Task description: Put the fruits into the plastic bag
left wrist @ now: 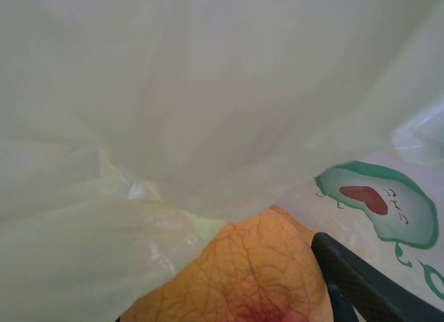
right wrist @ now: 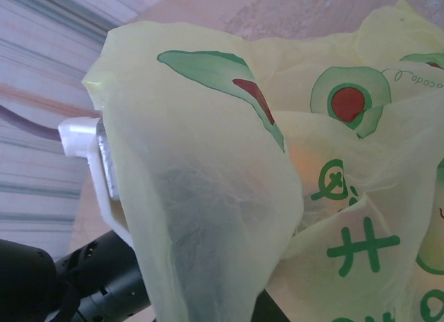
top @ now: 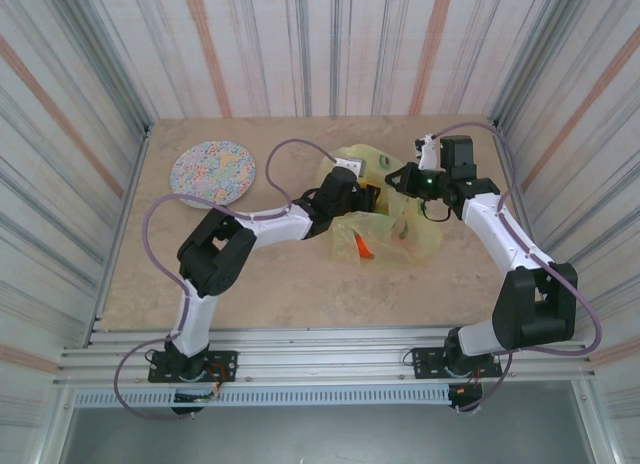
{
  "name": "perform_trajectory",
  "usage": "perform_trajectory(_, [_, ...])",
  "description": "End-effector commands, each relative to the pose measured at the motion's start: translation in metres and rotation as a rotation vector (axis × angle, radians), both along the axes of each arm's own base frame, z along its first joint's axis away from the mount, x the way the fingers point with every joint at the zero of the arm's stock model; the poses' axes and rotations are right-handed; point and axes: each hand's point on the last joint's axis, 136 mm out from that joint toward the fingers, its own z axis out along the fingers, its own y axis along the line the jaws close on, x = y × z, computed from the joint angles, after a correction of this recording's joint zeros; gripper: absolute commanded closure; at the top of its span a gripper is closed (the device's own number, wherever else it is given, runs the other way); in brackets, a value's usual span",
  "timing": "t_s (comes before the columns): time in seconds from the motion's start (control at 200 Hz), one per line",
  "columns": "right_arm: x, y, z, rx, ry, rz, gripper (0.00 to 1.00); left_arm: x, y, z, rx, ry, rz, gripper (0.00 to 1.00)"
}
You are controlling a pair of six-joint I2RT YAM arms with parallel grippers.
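- While the left gripper (top: 363, 196) sat inside the plastic bag (top: 405, 236), a yellow-orange fruit (left wrist: 243, 273) lay against its dark finger (left wrist: 374, 291); gripped or loose, I could not tell.
- The right gripper (top: 404, 179) was pinched closed on the bag's rim, just beside the left one.

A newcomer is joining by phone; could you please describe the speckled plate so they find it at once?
On the beige tabletop seen from above, go to the far left corner. There lies a flat round plate speckled in many pastel colours; unlike the crinkly yellow-green plastic bag to its right, it is a neat disc.
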Motion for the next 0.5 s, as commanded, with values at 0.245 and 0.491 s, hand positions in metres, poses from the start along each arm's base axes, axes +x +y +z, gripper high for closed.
perform_trajectory(0.245, [-0.001,-0.008,-0.002,-0.011,0.005,-0.023,0.97,-0.005,-0.024,0.022,-0.120,-0.015,-0.061,0.19])
perform_trajectory(0.491, [-0.001,-0.015,-0.005,-0.018,0.008,-0.035,0.97,-0.017,-0.014,0.030,-0.103,-0.013,-0.074,0.15])
